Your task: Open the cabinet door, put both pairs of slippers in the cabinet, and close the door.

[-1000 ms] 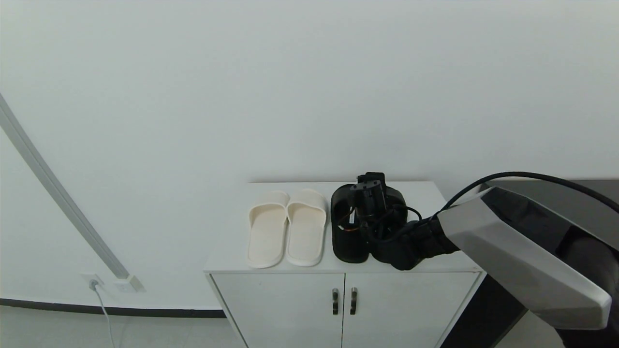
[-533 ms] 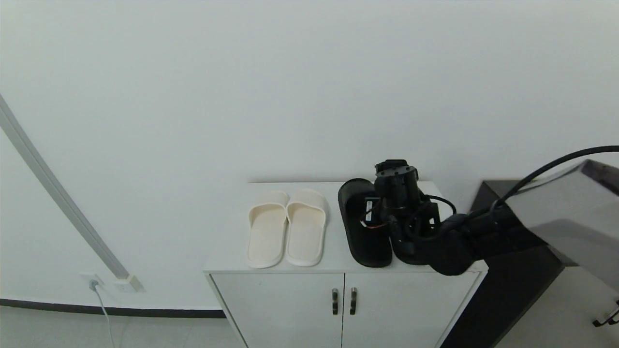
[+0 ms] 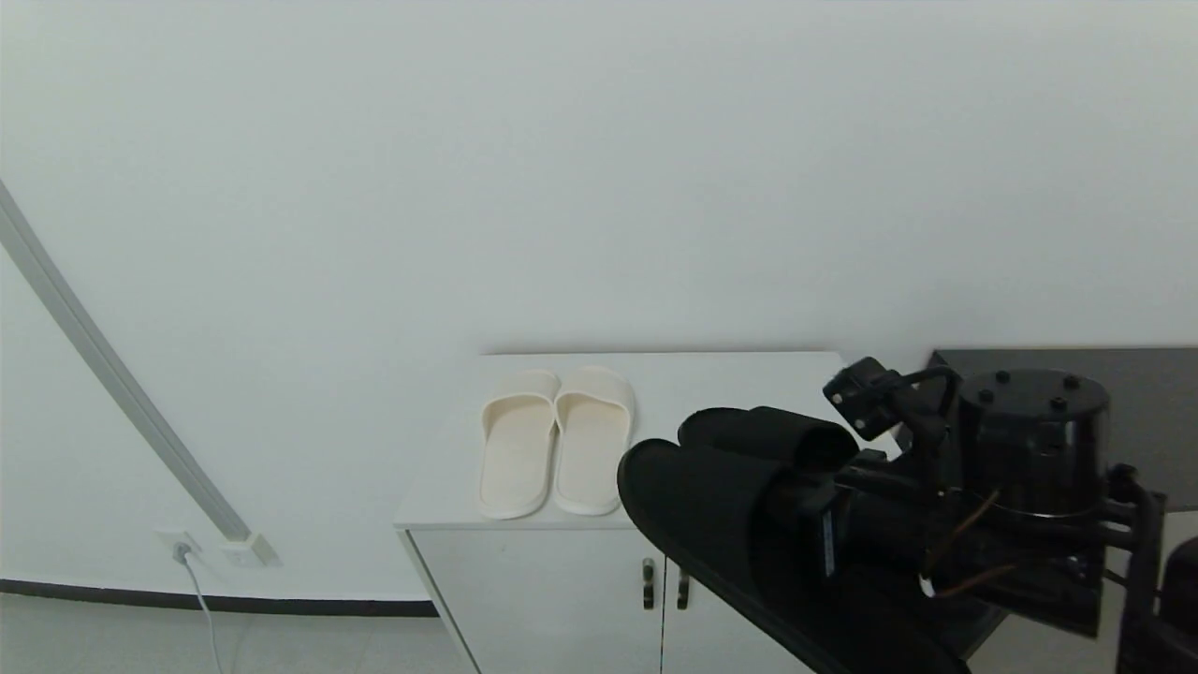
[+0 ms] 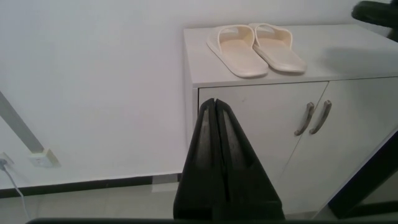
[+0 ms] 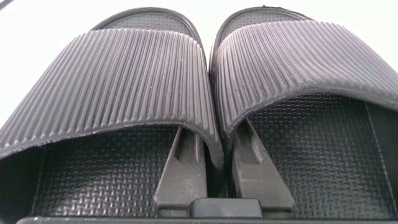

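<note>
A pair of black slippers (image 3: 721, 505) hangs in the air in front of the white cabinet (image 3: 533, 599), held side by side. My right gripper (image 3: 810, 510) is shut on them. In the right wrist view its fingers (image 5: 180, 171) reach under the ribbed straps and pinch the inner edges of the black slippers (image 5: 143, 68) together. A pair of white slippers (image 3: 554, 440) lies on the cabinet top, left of middle. Both cabinet doors are closed, the handles (image 3: 663, 582) meeting at the centre. My left gripper (image 4: 216, 146) is shut and empty, low in front of the cabinet (image 4: 249, 118), below the white slippers (image 4: 256, 48).
A dark table (image 3: 1151, 374) stands right of the cabinet. A wall socket with a cable (image 3: 180, 548) and a grey conduit (image 3: 103, 365) are on the wall to the left. Open floor lies in front of the cabinet.
My right gripper has lifted the black slippers off the cabinet top and carried them rightward and toward the camera. The white slippers have stayed put.
</note>
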Robot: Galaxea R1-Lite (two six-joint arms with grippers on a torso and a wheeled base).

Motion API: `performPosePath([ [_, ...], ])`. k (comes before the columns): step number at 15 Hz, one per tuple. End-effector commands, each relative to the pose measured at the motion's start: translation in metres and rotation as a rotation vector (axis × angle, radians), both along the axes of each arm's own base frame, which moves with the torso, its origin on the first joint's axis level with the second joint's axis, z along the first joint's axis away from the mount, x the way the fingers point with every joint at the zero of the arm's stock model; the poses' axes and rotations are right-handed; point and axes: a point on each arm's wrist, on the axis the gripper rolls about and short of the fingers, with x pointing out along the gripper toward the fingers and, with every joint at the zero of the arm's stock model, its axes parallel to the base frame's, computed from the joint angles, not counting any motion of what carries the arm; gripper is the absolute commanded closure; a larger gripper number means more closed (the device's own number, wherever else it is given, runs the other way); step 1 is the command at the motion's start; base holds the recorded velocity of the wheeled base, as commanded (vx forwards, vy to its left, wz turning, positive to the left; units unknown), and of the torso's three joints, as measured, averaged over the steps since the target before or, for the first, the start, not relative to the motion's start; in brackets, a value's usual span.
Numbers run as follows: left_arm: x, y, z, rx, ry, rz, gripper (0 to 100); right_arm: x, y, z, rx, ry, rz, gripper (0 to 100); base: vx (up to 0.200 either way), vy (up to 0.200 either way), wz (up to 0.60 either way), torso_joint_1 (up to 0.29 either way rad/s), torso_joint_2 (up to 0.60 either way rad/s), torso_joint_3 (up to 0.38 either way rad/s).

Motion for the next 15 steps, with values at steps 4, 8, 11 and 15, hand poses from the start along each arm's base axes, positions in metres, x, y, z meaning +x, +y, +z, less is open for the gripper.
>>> performPosePath([
  [4,0.000,0.000,0.000,0.000,0.001,0.000,100,-0.023,-0.012,0.014,0.027,-0.029,0.041,100,0.000,0.000,0.00,0.000,0.00,0.000],
  [8,0.000,0.000,0.000,-0.002,0.001,0.000,100,-0.026,-0.013,0.009,0.013,-0.017,0.047,100,-0.200,0.000,0.00,0.010,0.00,0.001],
  [11,0.000,0.000,0.000,-0.002,0.003,0.000,100,-0.028,-0.015,0.004,-0.026,-0.037,0.060,100,-0.133,0.000,0.00,0.002,0.00,0.005],
  [15,0.000,0.000,0.000,-0.002,0.001,0.000,100,-0.029,-0.016,0.002,-0.034,-0.033,0.061,100,0.000,0.000,0.00,0.000,0.00,0.000],
])
